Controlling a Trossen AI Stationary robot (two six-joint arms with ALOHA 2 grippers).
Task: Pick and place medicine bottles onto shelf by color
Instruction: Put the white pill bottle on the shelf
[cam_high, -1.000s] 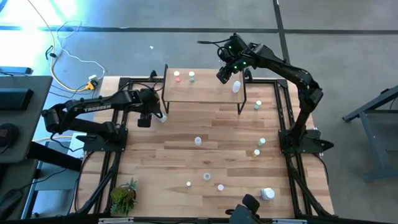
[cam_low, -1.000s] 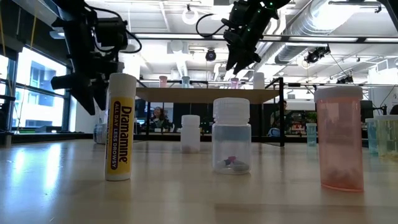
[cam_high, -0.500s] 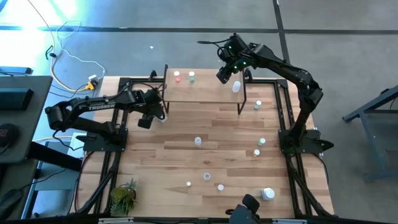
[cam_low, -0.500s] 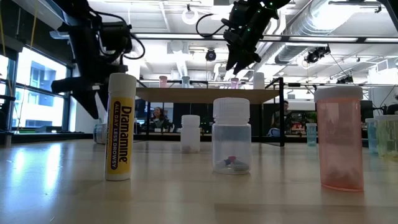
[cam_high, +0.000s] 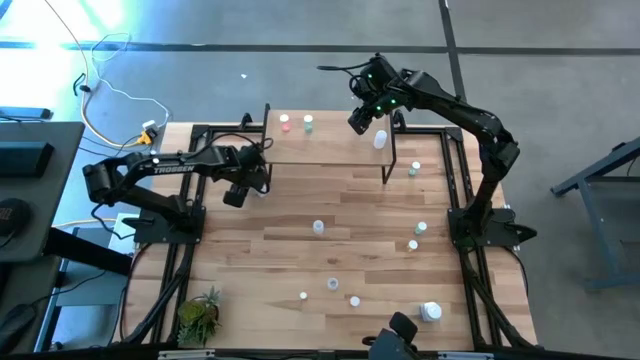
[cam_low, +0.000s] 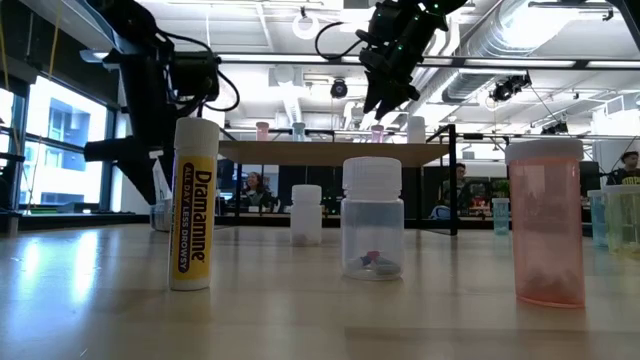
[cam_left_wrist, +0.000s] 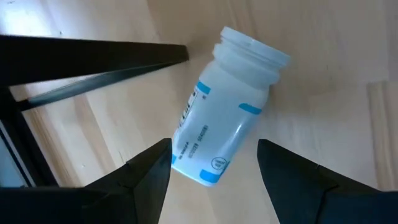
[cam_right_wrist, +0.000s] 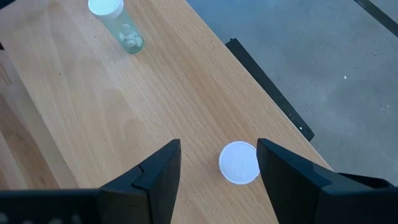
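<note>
The left gripper (cam_left_wrist: 212, 163) hangs low by the shelf's (cam_high: 330, 150) left leg, its fingers (cam_left_wrist: 146, 171) spread wide and holding nothing. A white medicine bottle (cam_left_wrist: 227, 115) lies tilted on the wooden surface (cam_high: 350, 215), its base between the fingertips, touching neither. The right gripper (cam_right_wrist: 217, 163) hovers over the shelf's right end, fingers (cam_right_wrist: 289, 167) likewise wide and empty, a white-capped bottle (cam_right_wrist: 239, 163) standing upright on the shelf between them.

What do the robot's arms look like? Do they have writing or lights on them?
Both arms are black with chunky joints. The left arm has white "TROSSEN" lettering. The right arm shows small green lights near its wrist and loose black cables. Each end effector has two dark, flat, wedge-shaped fingers.
</note>
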